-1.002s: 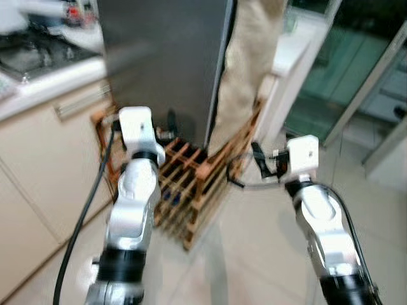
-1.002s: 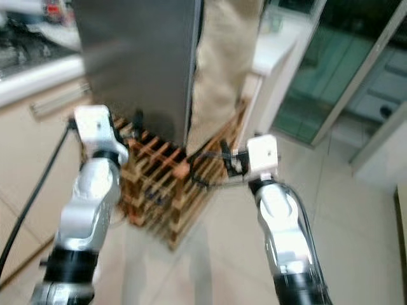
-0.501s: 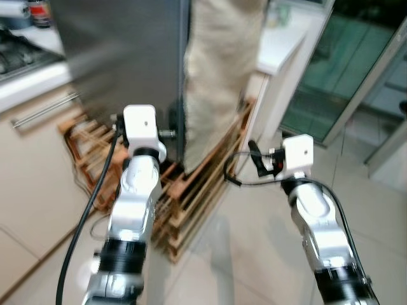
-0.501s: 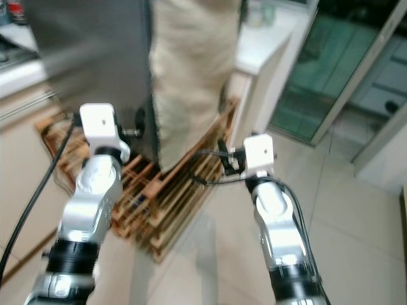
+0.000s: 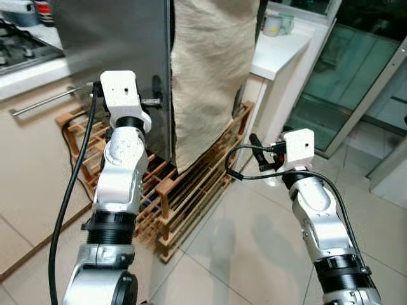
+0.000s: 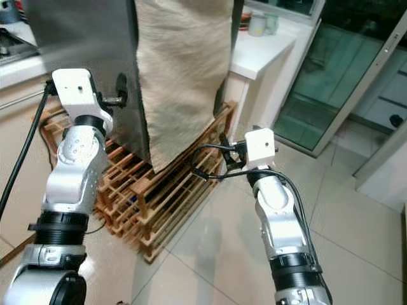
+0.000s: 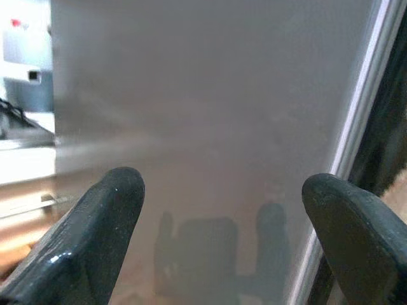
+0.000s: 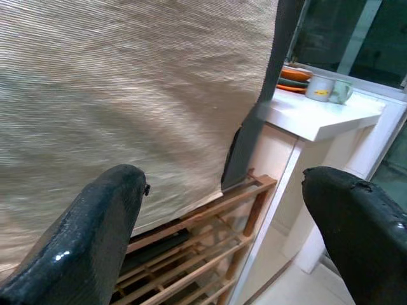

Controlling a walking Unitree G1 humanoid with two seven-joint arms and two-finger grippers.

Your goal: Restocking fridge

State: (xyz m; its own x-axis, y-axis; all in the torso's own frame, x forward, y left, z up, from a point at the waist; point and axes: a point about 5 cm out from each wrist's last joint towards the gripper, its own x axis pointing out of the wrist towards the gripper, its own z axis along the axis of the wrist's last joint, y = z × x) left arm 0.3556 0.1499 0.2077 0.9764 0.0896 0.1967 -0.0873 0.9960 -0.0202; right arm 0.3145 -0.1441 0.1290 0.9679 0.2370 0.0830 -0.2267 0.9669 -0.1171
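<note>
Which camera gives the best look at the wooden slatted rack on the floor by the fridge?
The left eye view: the wooden slatted rack shows almost whole beneath the beige cloth. The right eye view shows it similarly. The right wrist view catches one corner; the left wrist view shows a blurred sliver.

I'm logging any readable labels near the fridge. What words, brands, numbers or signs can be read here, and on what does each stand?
None can be read.
The grey fridge side is plain steel with no badge or print.
The beige cloth is bare weave.
The mugs on the white counter bear coloured marks too small to read.
The red-labelled item by the stove is too blurred.
The left claw and right claw carry no text.
</note>
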